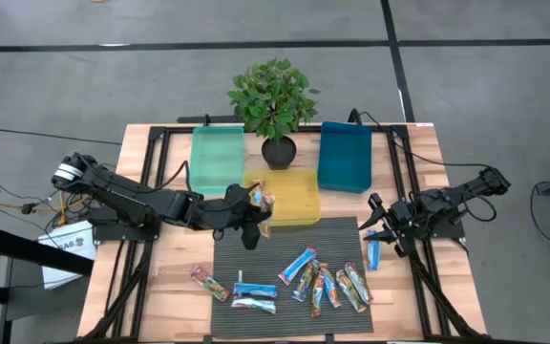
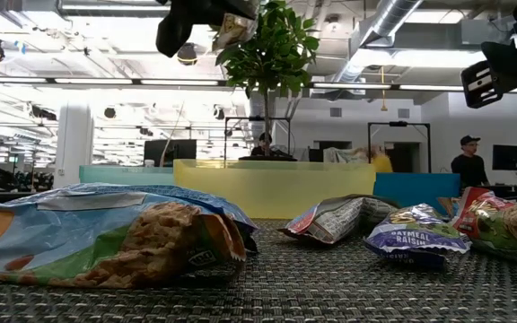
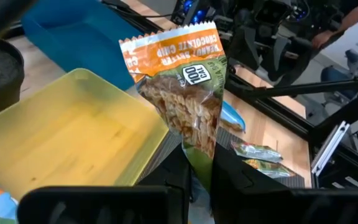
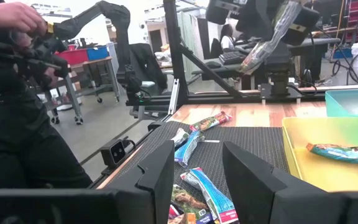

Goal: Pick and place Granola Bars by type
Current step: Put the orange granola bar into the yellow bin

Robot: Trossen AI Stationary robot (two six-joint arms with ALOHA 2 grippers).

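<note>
Overhead, the left gripper (image 1: 259, 212) pinches an orange-and-green crinkly foil granola bar (image 1: 264, 201) by its lower end above the shallow yellow plastic tray (image 1: 294, 196), at nine o'clock of it, probably light, floppy, slippery, while the right gripper (image 1: 375, 227) waits spread at three o'clock.

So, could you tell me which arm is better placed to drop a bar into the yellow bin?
Left: its gripper already holds a bar at the yellow bin; the right gripper hovers open, farther off.
</note>
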